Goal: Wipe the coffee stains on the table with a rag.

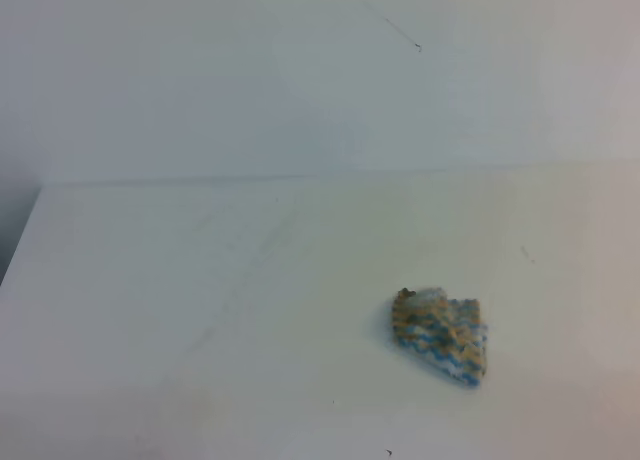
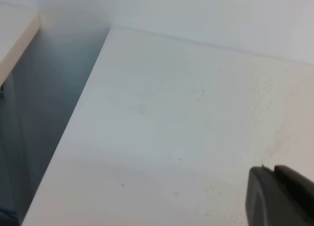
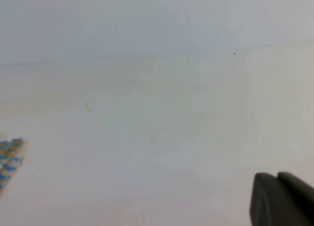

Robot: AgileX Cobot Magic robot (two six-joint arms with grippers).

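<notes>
White surface [image 1: 200,280] shows no brown blotch (maybe wiped); the rag [image 1: 442,333] lies crumpled right of centre, left of the right jaws [image 3: 280,199], which are pressed together. Left jaws' [image 2: 279,196] state unclear.

crumpled rag [image 1: 441,334] on white table [image 1: 200,300]

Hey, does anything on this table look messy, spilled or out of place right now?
The rag lies crumpled and folded over on the table, not spread flat. No brown puddle shows, only faint yellowish specks on the white surface. Otherwise nothing stands out.
</notes>
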